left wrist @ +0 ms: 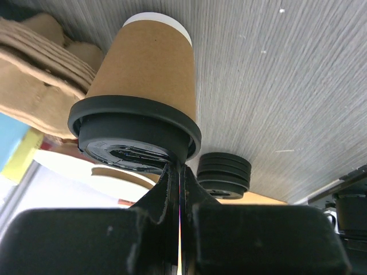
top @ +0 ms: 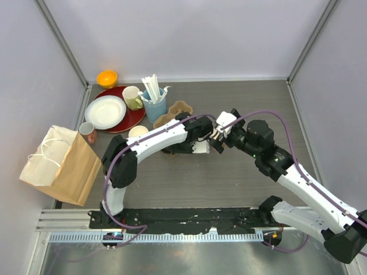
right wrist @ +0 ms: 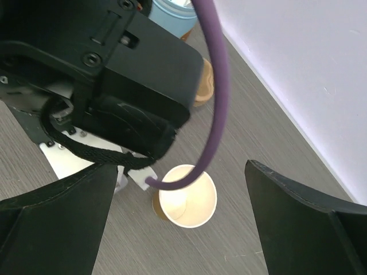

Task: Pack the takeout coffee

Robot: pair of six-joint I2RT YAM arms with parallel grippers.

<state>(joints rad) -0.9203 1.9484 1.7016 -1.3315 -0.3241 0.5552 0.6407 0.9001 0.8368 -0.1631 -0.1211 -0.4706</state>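
On my overhead feed the grey table point(top: 241, 183) carries a brown paper bag point(top: 63, 166) at its left edge, right beside my left arm's elbow; both arms meet mid-table. The cardboard cup carrier point(top: 182, 107) lies just behind them. My left gripper point(left wrist: 179, 171) has its fingers pressed together, tips right at the rim of the black sip lid point(left wrist: 132, 123) on a kraft cup point(left wrist: 146, 69); I cannot tell whether they touch it. My right gripper point(right wrist: 180, 169) is spread wide, hanging above a lidless kraft cup point(right wrist: 189, 200) that sits between its fingers in view. A stack of black lids point(left wrist: 223, 175) rests beside the lidded cup.
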